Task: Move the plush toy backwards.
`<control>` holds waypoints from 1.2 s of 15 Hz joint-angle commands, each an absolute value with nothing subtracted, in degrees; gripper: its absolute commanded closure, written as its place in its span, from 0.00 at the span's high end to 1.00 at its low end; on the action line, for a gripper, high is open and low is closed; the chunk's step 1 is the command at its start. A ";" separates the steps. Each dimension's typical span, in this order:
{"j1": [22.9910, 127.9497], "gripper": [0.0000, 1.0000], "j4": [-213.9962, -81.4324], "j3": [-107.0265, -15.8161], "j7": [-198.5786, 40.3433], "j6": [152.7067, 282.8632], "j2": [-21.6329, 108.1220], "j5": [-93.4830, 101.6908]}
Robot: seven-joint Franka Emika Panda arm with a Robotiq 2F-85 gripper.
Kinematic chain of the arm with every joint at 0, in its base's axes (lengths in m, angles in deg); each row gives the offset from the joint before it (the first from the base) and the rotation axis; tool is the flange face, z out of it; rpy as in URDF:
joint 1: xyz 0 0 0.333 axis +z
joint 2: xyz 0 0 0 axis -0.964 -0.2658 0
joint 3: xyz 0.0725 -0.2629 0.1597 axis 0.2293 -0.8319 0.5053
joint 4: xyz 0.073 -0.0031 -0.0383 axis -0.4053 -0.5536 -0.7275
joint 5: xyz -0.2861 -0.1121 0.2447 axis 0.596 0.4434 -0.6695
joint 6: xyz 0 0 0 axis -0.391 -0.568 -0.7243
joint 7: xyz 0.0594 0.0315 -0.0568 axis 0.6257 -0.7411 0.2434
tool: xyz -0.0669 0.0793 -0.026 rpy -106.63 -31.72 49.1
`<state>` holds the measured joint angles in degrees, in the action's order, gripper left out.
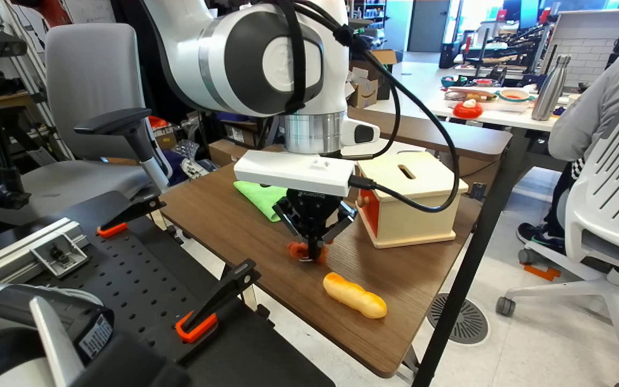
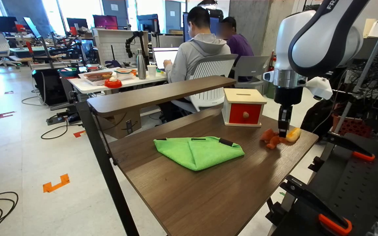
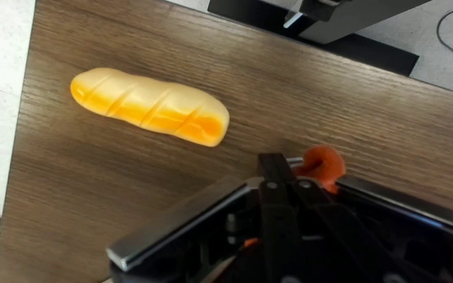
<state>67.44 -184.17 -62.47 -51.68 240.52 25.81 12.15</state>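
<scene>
In an exterior view, see the tool [image 1: 315, 257] pointing straight down at the plush toy [image 2: 268, 135], an orange-red shape low at the surface [image 2: 221, 200]. In the wrist view, find the fingers [image 3: 271, 169] pressed together side by side, with a curl of plush just beside the tips. Cannot tell about any plush pinched between them.

In both exterior views, place the toy between the wooden box [image 2: 244, 106] and the long edge facing the black perforated platform [image 1: 137, 285]: apart from the box, with a strip of brown wood toward that edge. Toward the rounded corner, note the yellow loaf [image 3: 150, 106], near the toy; in the wrist view, see wood all around the loaf, with the surface's edges along the left and top.

To the toy's other side, find the folded green cloth [image 2: 199, 154], well apart. Past the cloth and along the long edge, see the broadest run of wood, roomier than the strip between toy and box. Note the box's red drawer front [image 2: 238, 114], with a round knob [image 2: 245, 115], turned toward that run. Above the far edge, see the raised shelf [image 2: 162, 95], with a black leg [image 2: 107, 173] at one end.
</scene>
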 commanded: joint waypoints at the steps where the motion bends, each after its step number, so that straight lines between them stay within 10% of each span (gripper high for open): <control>1: 67.05 0.12 -182.34 -62.19 -52.73 239.08 25.03 13.51; 12: 65.70 0.99 -182.27 -57.18 -50.80 241.23 25.58 11.78; 14: 65.42 1.00 -181.38 -56.48 -50.67 241.02 24.85 11.38; 18: 65.82 0.64 -180.69 -57.14 -50.94 240.79 24.31 12.14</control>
<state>67.01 -182.25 -57.71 -51.64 240.69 25.69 11.99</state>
